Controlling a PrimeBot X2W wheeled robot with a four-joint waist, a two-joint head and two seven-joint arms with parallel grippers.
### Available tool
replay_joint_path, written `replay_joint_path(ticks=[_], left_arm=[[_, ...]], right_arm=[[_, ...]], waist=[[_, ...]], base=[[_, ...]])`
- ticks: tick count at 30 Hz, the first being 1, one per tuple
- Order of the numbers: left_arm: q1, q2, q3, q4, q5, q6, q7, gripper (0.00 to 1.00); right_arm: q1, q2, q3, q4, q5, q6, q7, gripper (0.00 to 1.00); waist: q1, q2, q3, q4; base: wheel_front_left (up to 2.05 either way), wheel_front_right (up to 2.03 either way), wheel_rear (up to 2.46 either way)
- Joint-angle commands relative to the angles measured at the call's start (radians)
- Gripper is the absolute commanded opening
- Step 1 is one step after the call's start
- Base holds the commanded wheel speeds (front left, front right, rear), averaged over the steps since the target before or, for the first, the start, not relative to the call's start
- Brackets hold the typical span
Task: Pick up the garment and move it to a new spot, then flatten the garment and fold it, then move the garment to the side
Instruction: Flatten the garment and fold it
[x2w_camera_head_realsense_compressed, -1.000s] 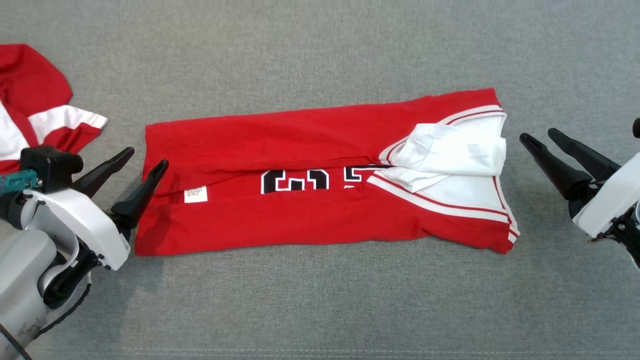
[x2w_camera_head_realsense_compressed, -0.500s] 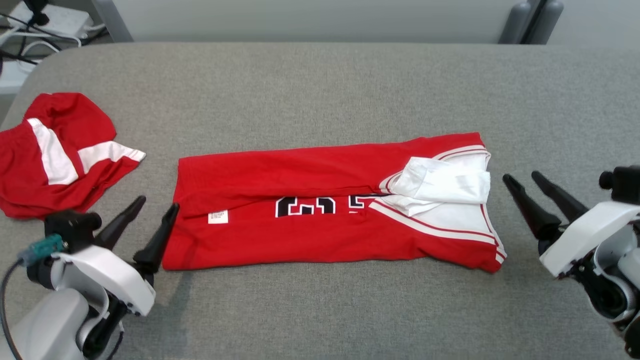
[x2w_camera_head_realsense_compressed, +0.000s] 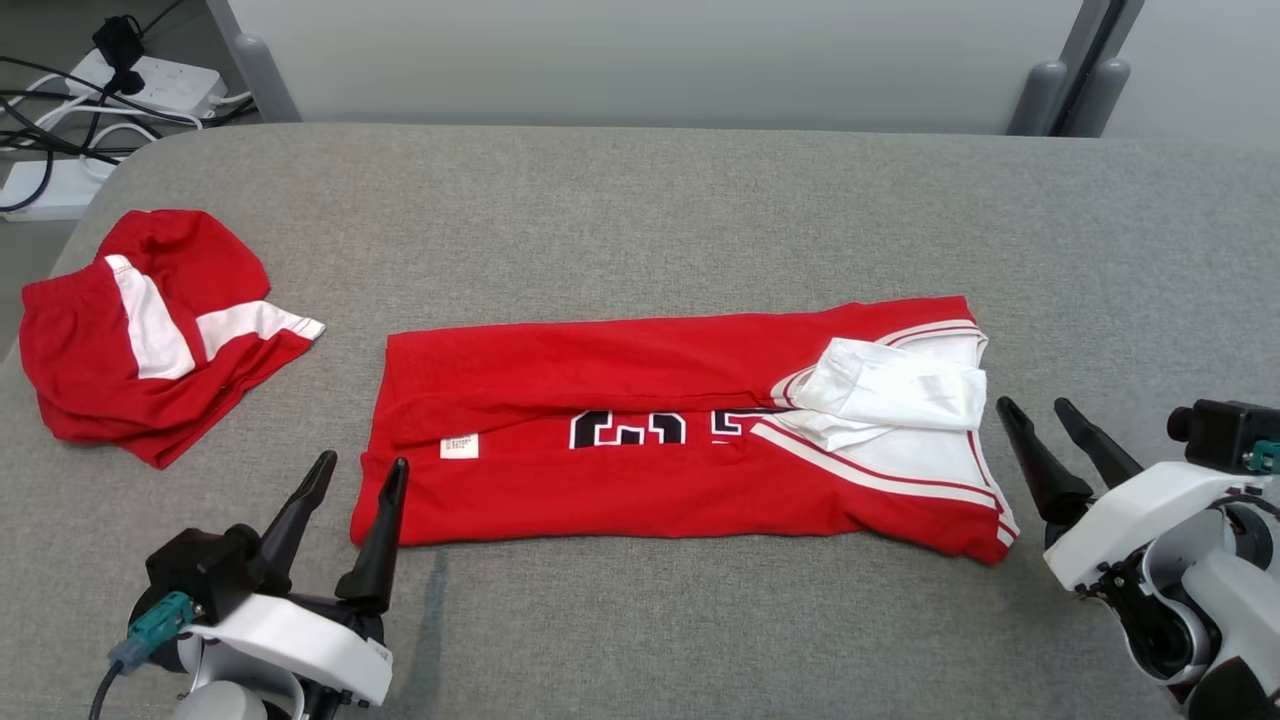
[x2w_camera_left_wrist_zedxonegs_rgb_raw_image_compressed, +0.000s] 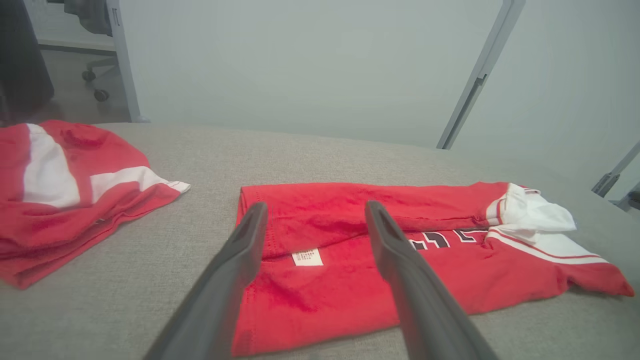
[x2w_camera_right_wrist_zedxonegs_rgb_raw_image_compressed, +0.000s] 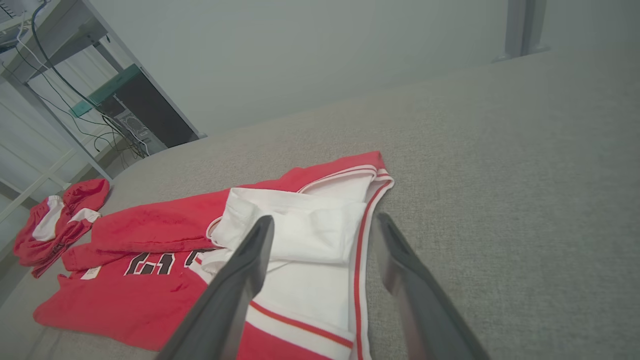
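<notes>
A red garment (x2w_camera_head_realsense_compressed: 640, 440) with white sleeves, white trim and dark numerals lies folded lengthwise into a long band on the grey table (x2w_camera_head_realsense_compressed: 640, 200); it also shows in the wrist views (x2w_camera_left_wrist_zedxonegs_rgb_raw_image_compressed: 360, 280) (x2w_camera_right_wrist_zedxonegs_rgb_raw_image_compressed: 165, 295). My left gripper (x2w_camera_head_realsense_compressed: 362, 462) stands open just off its left end, fingers pointing at the hem beside a small white label (x2w_camera_head_realsense_compressed: 459, 446). Off the right end, by the white sleeve (x2w_camera_head_realsense_compressed: 900, 385), my right gripper (x2w_camera_head_realsense_compressed: 1035, 405) is open too. Neither gripper touches the cloth.
Another red and white piece of clothing (x2w_camera_head_realsense_compressed: 140, 330) lies crumpled at the table's far left edge. Cables and a power strip (x2w_camera_head_realsense_compressed: 140, 80) sit on the floor beyond the rounded left corner. A pale partition with posts (x2w_camera_head_realsense_compressed: 1040, 95) runs behind the table.
The head camera has tilted up, bringing the table's far edge, partition and cables into view. Both grippers have drawn back toward me from the garment's ends, still open. The garment lies unchanged.
</notes>
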Motion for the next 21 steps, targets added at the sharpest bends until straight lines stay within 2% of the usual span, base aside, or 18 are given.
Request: replay_joint_path(ticks=[1, 8, 13, 21], left_arm=[[-0.010, 0.015, 0.057, -0.033, 0.028, 0.006, -0.010, 1.00], [0.036, -0.065, 0.163, -0.061, 0.141, -0.014, -0.010, 1.00], [0.033, -0.096, 0.176, -0.046, 0.184, -0.039, -0.010, 1.00], [0.009, -0.112, 0.167, -0.035, 0.212, -0.052, -0.010, 1.00]], right_arm=[[0.023, -0.005, -0.006, 0.002, -0.015, 0.004, -0.018, 1.00], [0.021, 0.060, -0.097, 0.099, -0.060, 0.004, -0.026, 1.00], [0.015, 0.098, -0.143, 0.153, -0.064, 0.004, -0.027, 1.00], [-0.023, 0.122, -0.138, 0.235, -0.046, 0.004, -0.026, 1.00]], waist=[[0.0000, 0.0000, 0.000, 0.002], [0.0000, 0.0000, 0.013, 0.027], [0.0000, 0.0000, 0.033, 0.055], [0.0000, 0.0000, 0.060, 0.104]], base=[[0.00, 0.00, 0.00], [0.00, 0.00, 0.00], [0.00, 0.00, 0.00], [0.00, 0.00, 0.00]])
